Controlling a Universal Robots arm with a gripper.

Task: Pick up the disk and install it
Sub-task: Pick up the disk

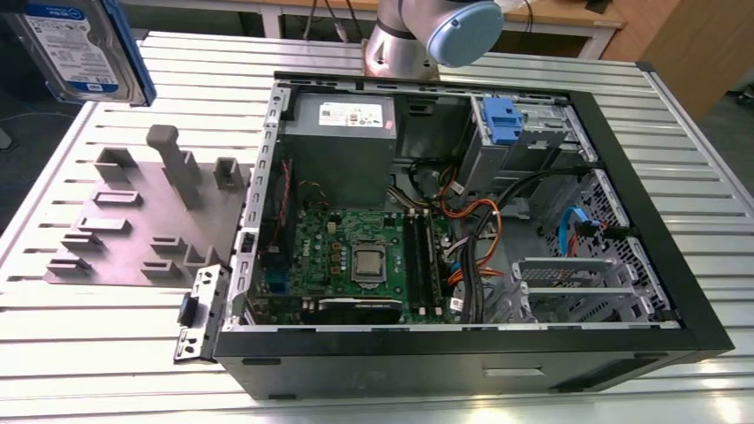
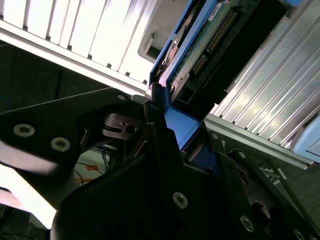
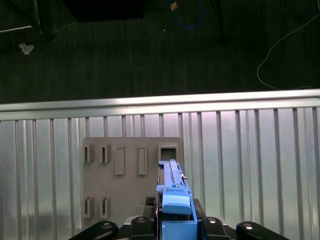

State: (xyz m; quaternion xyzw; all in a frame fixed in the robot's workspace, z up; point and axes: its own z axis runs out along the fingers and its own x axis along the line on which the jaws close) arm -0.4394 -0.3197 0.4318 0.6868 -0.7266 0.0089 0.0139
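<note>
Blue-framed disk (image 1: 85, 55), white-and-blue label (image 1: 62, 37), clamped in tool (image 3: 176, 223).

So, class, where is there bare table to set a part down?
Bare table slats lie between the grey holder and the near edge, on the exterior view's left of the case. Inside it, cables and the motherboard leave no room.

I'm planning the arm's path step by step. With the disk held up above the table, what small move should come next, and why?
Probably a level sideways carry toward the exterior view's right. The gripper is shut on the disk, which hangs clear of the grey holder, and the open computer case, where it has to go, lies on that side.
</note>
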